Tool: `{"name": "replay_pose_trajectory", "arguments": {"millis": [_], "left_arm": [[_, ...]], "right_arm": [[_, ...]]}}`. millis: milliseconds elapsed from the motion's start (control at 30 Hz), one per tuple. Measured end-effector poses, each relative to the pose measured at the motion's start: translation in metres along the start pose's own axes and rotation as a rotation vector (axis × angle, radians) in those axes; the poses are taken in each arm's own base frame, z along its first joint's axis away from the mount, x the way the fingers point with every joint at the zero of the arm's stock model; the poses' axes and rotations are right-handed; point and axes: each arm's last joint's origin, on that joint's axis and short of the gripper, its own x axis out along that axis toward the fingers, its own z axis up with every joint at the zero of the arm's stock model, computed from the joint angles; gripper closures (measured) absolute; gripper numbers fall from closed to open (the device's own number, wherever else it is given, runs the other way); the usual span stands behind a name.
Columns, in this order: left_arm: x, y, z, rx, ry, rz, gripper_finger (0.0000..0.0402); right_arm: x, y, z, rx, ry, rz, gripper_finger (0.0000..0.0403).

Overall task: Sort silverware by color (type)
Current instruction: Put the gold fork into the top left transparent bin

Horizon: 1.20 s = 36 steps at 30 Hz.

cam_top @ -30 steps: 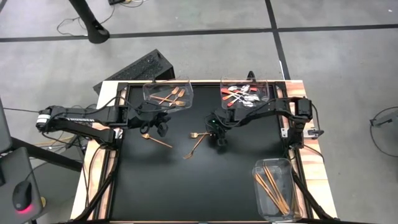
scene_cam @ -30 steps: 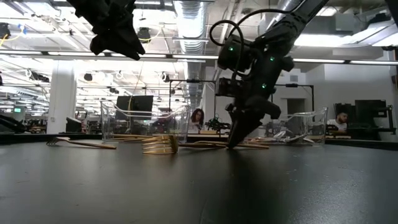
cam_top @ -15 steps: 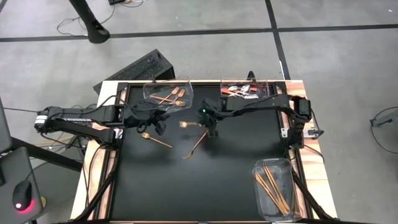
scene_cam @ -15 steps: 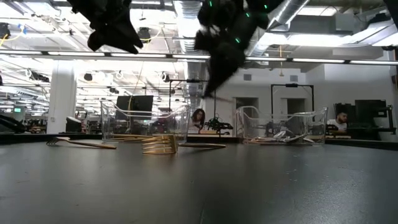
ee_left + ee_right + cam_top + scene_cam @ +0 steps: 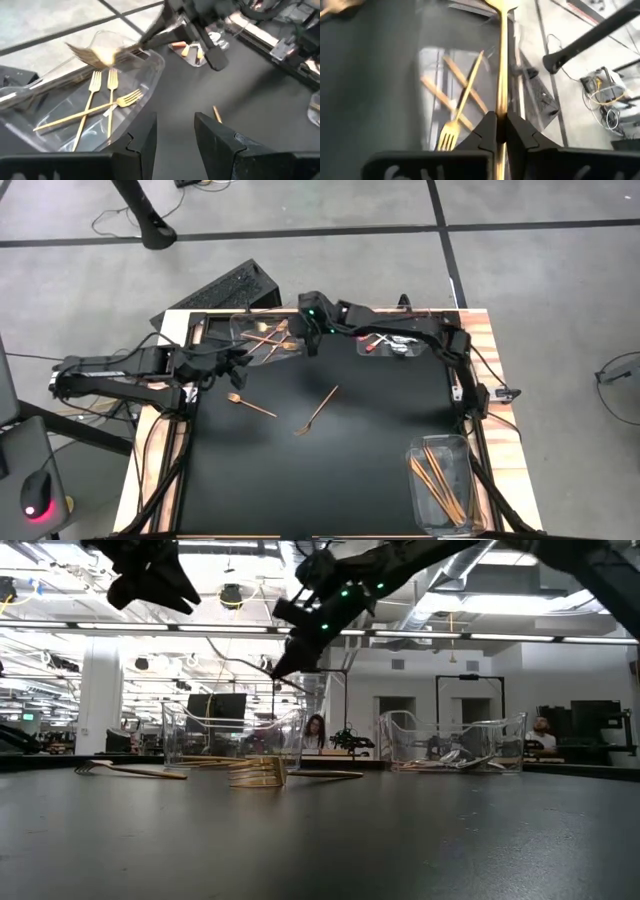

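Holding a gold fork (image 5: 501, 60) by its handle, the right gripper (image 5: 309, 340) sat over the fork bin (image 5: 297, 350) at upper centre of the high view, jaws nearly shut on it, probably to drop it with the forks already inside. Two forks (image 5: 318, 411) lay on the counter (image 5: 380, 440) mid-frame. Left gripper (image 5: 175, 137) waited at left beside the bin, partly open and empty.

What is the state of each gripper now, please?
Left gripper: open, holding nothing, near the bin of forks.
Right gripper: shut on a gold fork, above that bin.
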Motion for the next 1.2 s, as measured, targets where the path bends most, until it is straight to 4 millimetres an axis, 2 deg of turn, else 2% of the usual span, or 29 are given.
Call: {"name": "replay_pose_trajectory", "arguments": {"millis": [200, 367, 467, 567, 700, 867, 967, 1200], "left_arm": [[0.0, 0.005, -0.009, 0.069, 0.084, 0.019, 0.0283], [0.01, 0.007, -0.028, 0.136, 0.213, -0.046, 0.0283], [0.017, 0.01, -0.04, 0.158, 0.265, -0.063, 0.0283], [0.023, 0.013, -0.052, 0.214, 0.301, -0.053, 0.0283], [0.035, 0.017, -0.071, 0.347, 0.346, -0.099, 0.0283], [0.056, 0.013, -0.094, 0.484, 0.374, -0.264, 0.0283], [0.065, 0.016, -0.107, 0.527, 0.431, -0.238, 0.0283], [0.081, 0.016, -0.122, 0.567, 0.519, -0.199, 0.0283]], "right_arm": [[0.02, -0.008, 0.008, 0.103, -0.006, -0.007, 0.0299], [0.01, -0.014, 0.024, 0.174, 0.01, -0.106, 0.0222], [-0.005, -0.017, 0.027, 0.242, 0.074, -0.117, 0.019], [-0.034, -0.026, 0.034, 0.363, 0.08, -0.094, 0.0183], [-0.071, -0.033, 0.041, 0.475, 0.067, -0.013, 0.0196], [-0.105, -0.037, 0.047, 0.531, 0.026, 0.104, 0.0214], [-0.126, -0.036, 0.052, 0.531, 0.026, 0.133, 0.0219], [-0.162, -0.024, 0.059, 0.541, 0.06, 0.176, 0.022]]}}
